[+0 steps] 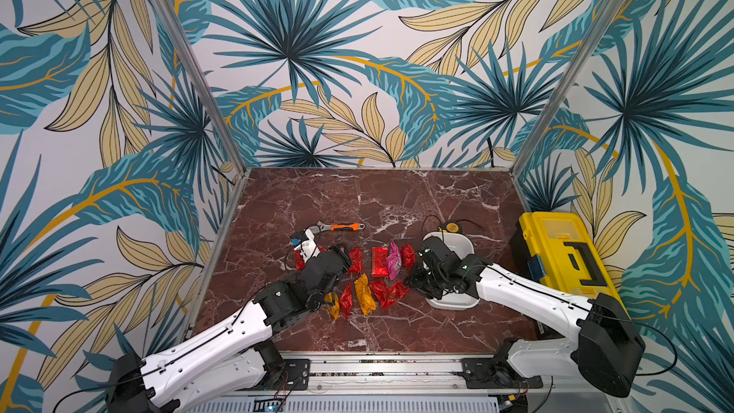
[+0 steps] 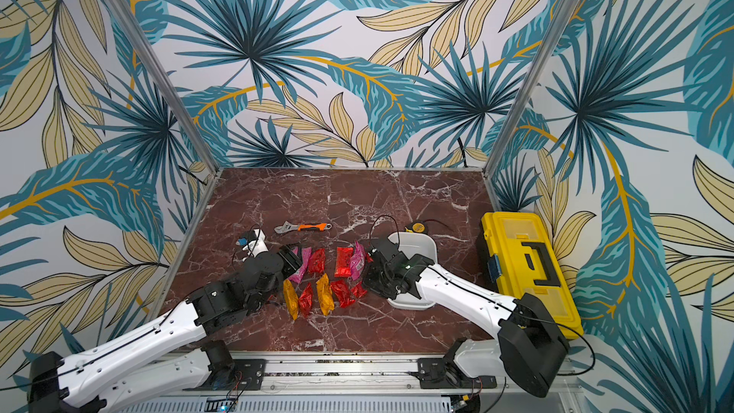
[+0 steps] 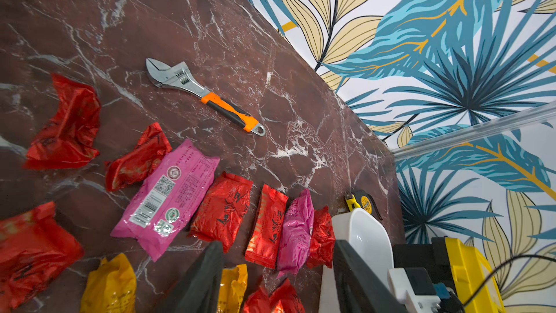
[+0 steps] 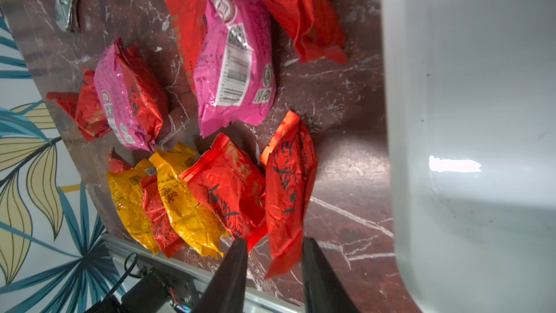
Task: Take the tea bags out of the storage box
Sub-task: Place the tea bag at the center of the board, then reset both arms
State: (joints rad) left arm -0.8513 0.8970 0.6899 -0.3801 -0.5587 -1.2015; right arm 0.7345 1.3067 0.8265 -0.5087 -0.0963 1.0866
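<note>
Tea bags lie in two rows mid-desk, between the box and the desk's left edge. Left hand gapes empty. The right hand stands parted, with one end of a red bag between its fingers.

A robot lab booth: aluminium posts, leaf-print panels (marble-look tabletop).

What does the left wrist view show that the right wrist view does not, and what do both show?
Only the left wrist view: the tape measure, the yellow toolbox and the open left pincer. Only the right wrist view: the open right pincer and the table's front metal rail. Both: red, pink and yellow tea bags, the white box and the wrench.
</note>
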